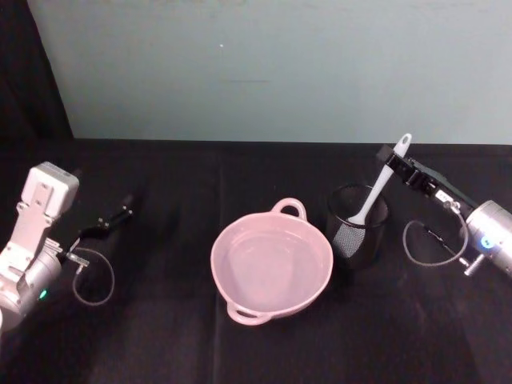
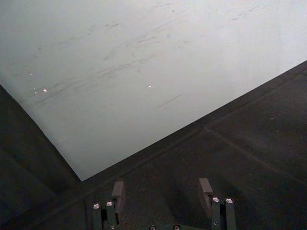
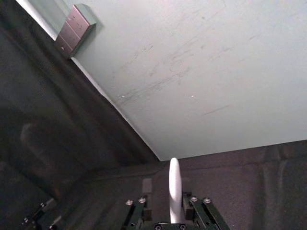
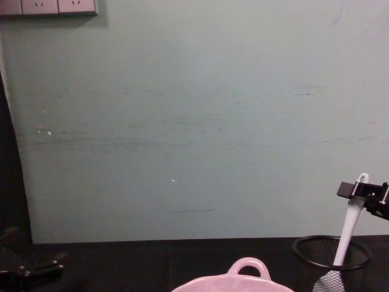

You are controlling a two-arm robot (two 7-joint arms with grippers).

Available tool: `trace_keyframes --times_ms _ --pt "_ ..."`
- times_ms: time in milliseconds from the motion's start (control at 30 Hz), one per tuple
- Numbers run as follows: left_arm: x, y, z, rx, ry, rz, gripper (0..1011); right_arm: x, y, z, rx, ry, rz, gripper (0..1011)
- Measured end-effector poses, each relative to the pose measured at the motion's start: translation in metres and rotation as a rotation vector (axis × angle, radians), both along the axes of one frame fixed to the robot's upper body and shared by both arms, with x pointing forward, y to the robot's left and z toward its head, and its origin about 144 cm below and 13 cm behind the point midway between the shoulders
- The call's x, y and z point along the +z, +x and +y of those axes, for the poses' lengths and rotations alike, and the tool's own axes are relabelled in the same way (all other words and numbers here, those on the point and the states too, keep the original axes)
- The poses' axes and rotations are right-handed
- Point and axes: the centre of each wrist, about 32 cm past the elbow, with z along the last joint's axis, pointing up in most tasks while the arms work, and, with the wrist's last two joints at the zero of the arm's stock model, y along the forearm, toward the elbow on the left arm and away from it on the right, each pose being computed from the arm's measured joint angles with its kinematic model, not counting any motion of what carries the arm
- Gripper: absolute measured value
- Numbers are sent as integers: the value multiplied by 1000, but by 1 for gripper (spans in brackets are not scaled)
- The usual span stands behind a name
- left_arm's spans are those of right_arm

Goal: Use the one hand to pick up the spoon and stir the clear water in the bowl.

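Note:
The white spoon (image 1: 376, 192) stands tilted in a black wire-mesh cup (image 1: 356, 240), blade down, its handle end leaning up and to the right. My right gripper (image 1: 394, 164) is closing on the upper handle, just below the hole at the end. In the right wrist view the spoon (image 3: 175, 182) rises between the fingers of the right gripper (image 3: 168, 191). From the chest I see the spoon (image 4: 347, 234) and the right gripper (image 4: 363, 193) at the far right edge. The pale pink bowl (image 1: 220, 248) sits left of the cup, holding clear water. My left gripper (image 1: 120, 216) rests open at the far left.
The mesh cup (image 4: 331, 246) stands close beside the bowl (image 4: 246, 267), which has loop handles at its far and near rims. A pale green wall closes off the back of the black cloth table. A power socket strip (image 3: 74, 28) is mounted on the wall.

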Motion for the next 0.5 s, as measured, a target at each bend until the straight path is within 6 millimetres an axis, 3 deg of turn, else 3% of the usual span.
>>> trace_keyframes --times_ms 267,500 --pt "0 0 0 0 0 0 1005 6 -5 0 -8 -55 -36 143" --pt "0 0 0 0 0 0 1005 19 -11 3 -19 -140 -115 114"
